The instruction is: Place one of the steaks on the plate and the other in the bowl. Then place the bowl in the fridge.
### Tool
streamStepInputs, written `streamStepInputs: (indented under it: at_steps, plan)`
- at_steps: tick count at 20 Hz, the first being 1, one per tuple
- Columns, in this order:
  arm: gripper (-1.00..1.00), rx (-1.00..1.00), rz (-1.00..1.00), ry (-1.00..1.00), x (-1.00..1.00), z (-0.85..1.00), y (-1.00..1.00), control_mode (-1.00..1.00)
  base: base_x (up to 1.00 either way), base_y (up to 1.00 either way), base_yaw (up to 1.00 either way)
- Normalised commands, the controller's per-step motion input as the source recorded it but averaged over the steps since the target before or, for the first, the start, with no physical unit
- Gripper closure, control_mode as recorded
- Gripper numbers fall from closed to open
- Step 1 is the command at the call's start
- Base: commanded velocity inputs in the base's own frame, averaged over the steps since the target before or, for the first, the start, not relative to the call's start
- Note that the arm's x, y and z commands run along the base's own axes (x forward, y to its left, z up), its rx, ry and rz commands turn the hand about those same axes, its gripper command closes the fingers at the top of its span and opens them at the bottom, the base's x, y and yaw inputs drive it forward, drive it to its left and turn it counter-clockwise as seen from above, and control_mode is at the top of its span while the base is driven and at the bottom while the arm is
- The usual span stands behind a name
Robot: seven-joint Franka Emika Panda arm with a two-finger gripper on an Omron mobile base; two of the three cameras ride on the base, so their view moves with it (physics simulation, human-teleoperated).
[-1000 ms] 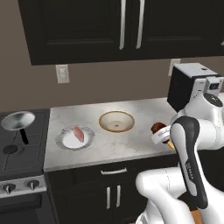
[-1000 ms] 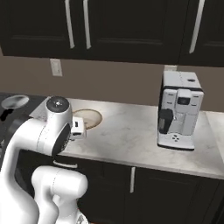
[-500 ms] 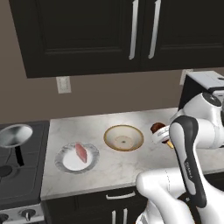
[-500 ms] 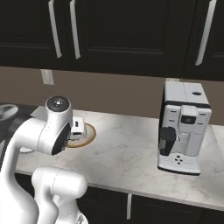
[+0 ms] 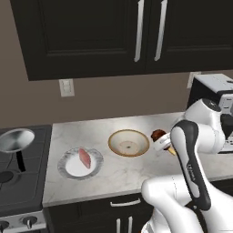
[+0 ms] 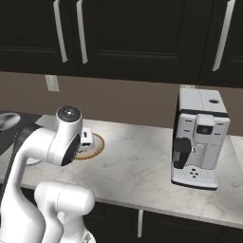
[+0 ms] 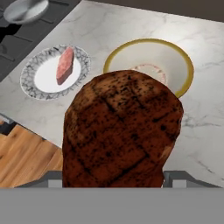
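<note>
The pincer is clamped on the brown steak, jaws standing wide around it. In the hand view the seared, cross-hatched cut hangs right in front of the camera. From the left base view the brown steak shows as a dark lump at the end of the arm, above the bench and just to the side of the bowl.

Ahead of the pincer and below it sits the bowl, cream with a yellow rim, nothing in it. Farther out from the pincer, past the bowl and off to one side, lies the plate, and the pink steak rests on it. So one part looks done: a steak is plated.

What's left, by my reading: the held steak is not over the bowl's centre yet; it needs carrying across and lowering in, then releasing. After that the bowl itself has to be picked up and taken to the fridge, which I can't point to from here, so expect the base to drive. Call it roughly a third of the way through.

Well away from the pincer on the other side stands a white coffee machine, and a silver pan sits on the stove beyond the plate.

Writing or brands? None that I can read: the coffee machine's front shows small buttons, no legible label.
</note>
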Motion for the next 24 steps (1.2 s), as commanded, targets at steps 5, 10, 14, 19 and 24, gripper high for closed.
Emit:
streamStepInputs:
  at_steps: [5, 10, 14, 19, 24]
  plan:
    - [1.0, 0.0, 0.05, 0.06, 0.58, -0.21, 0.15, -1.0, 0.0, 0.0, 0.0]
    - [1.0, 0.0, 0.0, 0.02, 0.47, -0.04, 0.12, -1.0, 0.0, 0.0, 0.0]
    - [1.0, 0.0, 0.0, 0.0, 0.43, -0.09, 0.1, -1.0, 0.0, 0.0, 0.0]
    - [1.0, 0.0, 0.0, 0.0, 0.36, -0.22, 0.11, -1.0, 0.0, 0.0, 0.0]
    - [1.0, 0.0, 0.0, 0.03, 0.33, -0.24, 0.14, -1.0, 0.0, 0.0, 0.0]
